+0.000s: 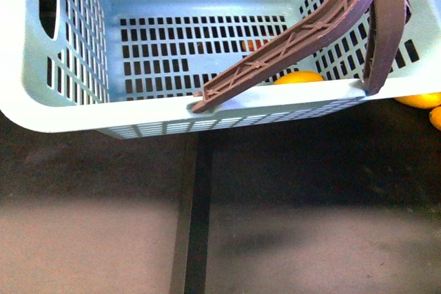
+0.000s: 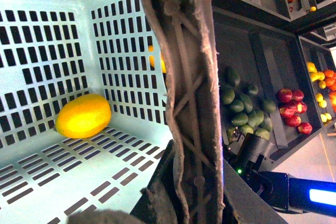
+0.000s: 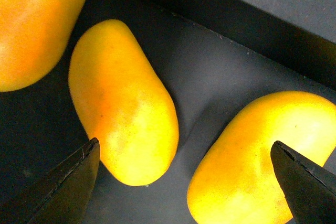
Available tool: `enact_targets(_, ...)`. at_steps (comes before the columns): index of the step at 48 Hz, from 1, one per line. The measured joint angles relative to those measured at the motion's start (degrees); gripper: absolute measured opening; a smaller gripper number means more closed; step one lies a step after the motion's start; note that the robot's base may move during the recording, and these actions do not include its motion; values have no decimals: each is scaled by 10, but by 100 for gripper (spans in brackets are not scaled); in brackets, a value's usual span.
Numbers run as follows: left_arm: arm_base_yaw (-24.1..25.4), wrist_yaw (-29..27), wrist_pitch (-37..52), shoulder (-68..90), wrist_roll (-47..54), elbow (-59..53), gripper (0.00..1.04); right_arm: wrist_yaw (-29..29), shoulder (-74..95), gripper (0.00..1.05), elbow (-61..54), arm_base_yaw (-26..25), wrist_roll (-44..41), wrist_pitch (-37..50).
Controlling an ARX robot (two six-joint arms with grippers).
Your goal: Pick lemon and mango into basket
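Observation:
The pale teal basket [image 1: 83,111] fills the upper front view, its two brown handles [image 1: 310,32] swung over the near rim. In the left wrist view my left gripper [image 2: 197,192] is shut on one brown handle [image 2: 184,77] of the basket [image 2: 47,171]. The lemon [image 2: 84,115], a smooth yellow oval, lies on the basket floor against a slotted wall; the front view shows the lemon [image 1: 300,78] just behind the near rim. My right gripper [image 3: 184,148] is open over a dark shelf, one mango [image 3: 123,103] near one finger and another mango [image 3: 268,156] near the other.
A third mango [image 3: 31,24] lies beside those two on the dark shelf [image 3: 220,61]. Yellow fruit [image 1: 419,100] shows past the basket's right side. The left wrist view takes in shelves of green fruit [image 2: 244,108], red fruit [image 2: 291,108] and a black arm [image 2: 273,182].

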Motion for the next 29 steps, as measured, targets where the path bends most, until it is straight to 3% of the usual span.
enact_targets(29,0,2,0,0,0,0,7,-4,115,96,171,28,38,-64)
